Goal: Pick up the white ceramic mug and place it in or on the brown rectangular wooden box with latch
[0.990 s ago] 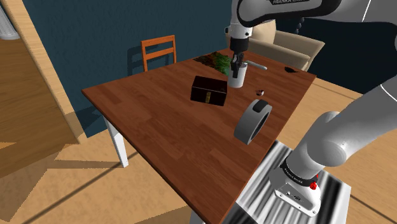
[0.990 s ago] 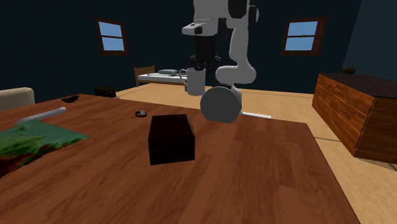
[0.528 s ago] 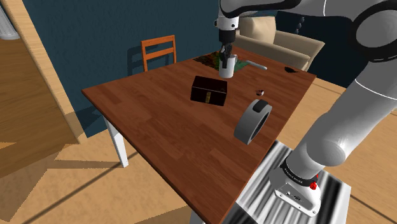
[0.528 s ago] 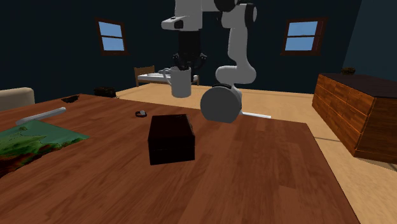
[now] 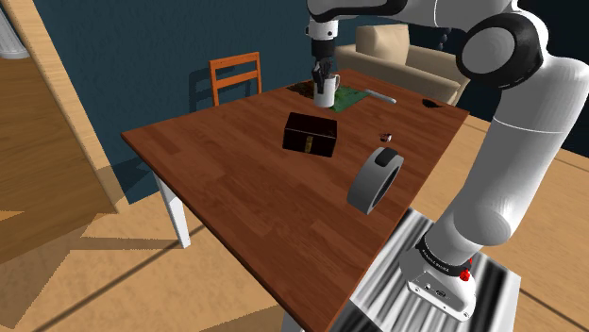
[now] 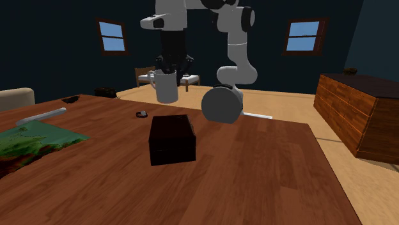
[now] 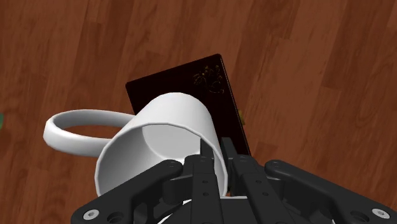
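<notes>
The white mug (image 5: 324,91) is held clear of the desk (image 5: 236,179), hanging upright in the air over the desk's far part as the shoulder view shows it. The claw (image 5: 323,75) is closed on the mug's rim. In the wrist view one finger is seen inside the cup and one outside, with the thin wall pinched between them at a spot away from the handle. The dark box (image 5: 310,133) rests with its lid shut in the middle part of the desk, nearer the far edge. In the wrist view it is seen directly beneath the mug (image 7: 165,137), partly covered by it.

The mug is judged to be stiff, fairly light and breakable, with a smooth surface that could slip. A pinch on the rim is a narrow hold, and the handle's weight off to one side could tip the cup. The wall is best kept deep between the fingers. The flat closed lid of the box (image 7: 210,89) is judged a fair landing place, provided the mug is set down gently and level.
</notes>
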`<state>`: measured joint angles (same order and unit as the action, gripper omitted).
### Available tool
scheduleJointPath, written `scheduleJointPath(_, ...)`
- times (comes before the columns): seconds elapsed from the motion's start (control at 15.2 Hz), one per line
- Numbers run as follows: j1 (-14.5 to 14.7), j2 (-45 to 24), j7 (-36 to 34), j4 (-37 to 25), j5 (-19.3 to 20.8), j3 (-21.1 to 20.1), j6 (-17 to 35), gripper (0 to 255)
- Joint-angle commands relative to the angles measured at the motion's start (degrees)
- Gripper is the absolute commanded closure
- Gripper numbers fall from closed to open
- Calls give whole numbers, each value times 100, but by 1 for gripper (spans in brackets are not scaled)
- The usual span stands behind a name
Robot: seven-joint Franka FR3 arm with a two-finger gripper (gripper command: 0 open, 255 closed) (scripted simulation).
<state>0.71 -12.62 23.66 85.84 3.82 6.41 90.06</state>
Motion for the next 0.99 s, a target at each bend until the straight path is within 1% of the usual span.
scheduleJointPath(0.0, -8, -40, 4, 81, -4, 4, 126, 255)
scheduleJointPath(0.79, -9, -86, -60, 943, -2, -1, 1030, 255)
scheduleJointPath(0.86, -10, -109, -69, 1055, -3, -1, 1165, 255)
scheduleJointPath(0.92, -10, -108, -69, 1057, -3, -1, 1166, 255)
